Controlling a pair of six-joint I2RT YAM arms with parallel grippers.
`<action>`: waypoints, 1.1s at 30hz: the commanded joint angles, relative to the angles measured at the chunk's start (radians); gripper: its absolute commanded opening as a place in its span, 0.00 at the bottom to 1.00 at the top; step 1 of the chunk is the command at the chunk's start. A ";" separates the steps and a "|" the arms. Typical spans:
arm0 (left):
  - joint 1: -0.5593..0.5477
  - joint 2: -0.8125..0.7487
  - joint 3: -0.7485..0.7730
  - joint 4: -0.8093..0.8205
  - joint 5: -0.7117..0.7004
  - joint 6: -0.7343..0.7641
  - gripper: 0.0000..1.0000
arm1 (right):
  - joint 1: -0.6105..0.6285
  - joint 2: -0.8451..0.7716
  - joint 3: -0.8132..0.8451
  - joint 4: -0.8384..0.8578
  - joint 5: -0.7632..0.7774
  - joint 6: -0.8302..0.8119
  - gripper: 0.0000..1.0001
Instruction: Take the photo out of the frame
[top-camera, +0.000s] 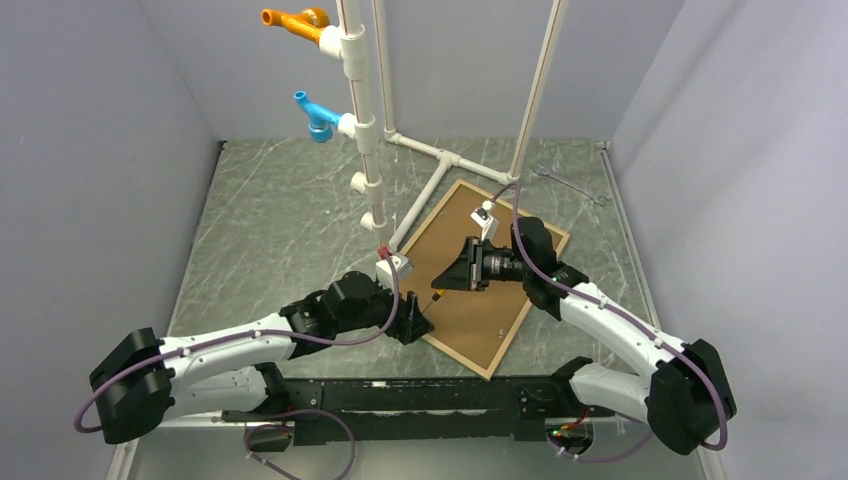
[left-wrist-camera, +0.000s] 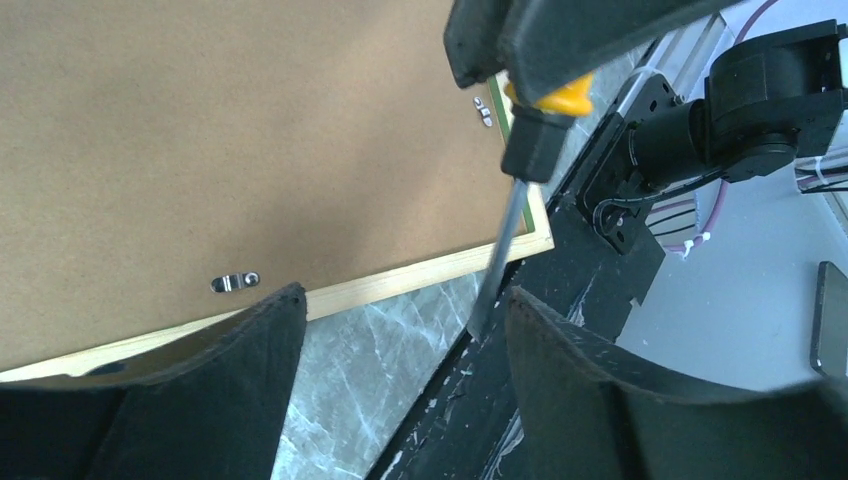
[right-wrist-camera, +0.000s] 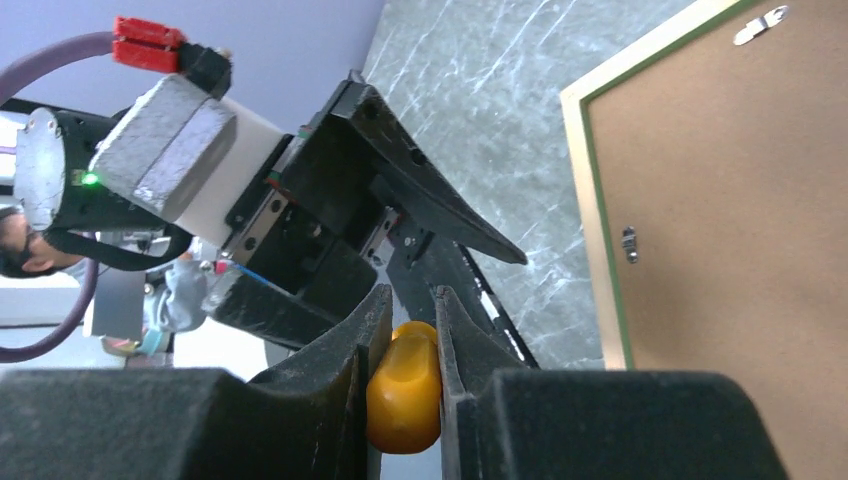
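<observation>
Top external view: the frame (top-camera: 506, 350) lies face down at the middle of the table (top-camera: 280, 220), turned diagonally, with one corner towards the near edge and the opposite corner towards the white pipe stand (top-camera: 365, 150) at the back. Its brown backing board (top-camera: 470, 320) faces up, so the photo is hidden beneath and its position can only be assumed.

Right wrist view: the right gripper (right-wrist-camera: 412, 320) is clamped on the yellow handle of a screwdriver (right-wrist-camera: 403, 395).

Left wrist view: the left gripper (left-wrist-camera: 400, 300) stands with its jaws wide apart and holds nothing. It hovers at the frame's near-left side. The screwdriver's metal shaft comes down between its fingers, and the tip appears to be in the air, not on the board.

Small metal retaining clips (left-wrist-camera: 235, 282) sit along the backing's edges, turned parallel to the rails and clear of them.

Step in hand, as judged: releasing the backing. The clips in view look turned aside, and nothing has been lifted.

Next move, as judged: close the left gripper on the screwdriver's shaft. The free claw should hold the shaft, so that the right gripper can let go and take a new grip.

Writing: no brand, label or lettering can be read on the board, the tool or the arms.
</observation>
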 joint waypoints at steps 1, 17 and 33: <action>-0.003 0.029 0.029 0.066 0.039 0.009 0.72 | 0.023 0.004 -0.025 0.135 -0.063 0.068 0.00; -0.002 -0.010 0.026 0.034 0.290 0.272 0.00 | 0.086 0.026 0.134 -0.334 0.038 -0.316 0.71; -0.004 -0.024 -0.118 0.123 0.561 0.261 0.00 | 0.262 0.053 0.116 -0.299 -0.344 -0.384 0.64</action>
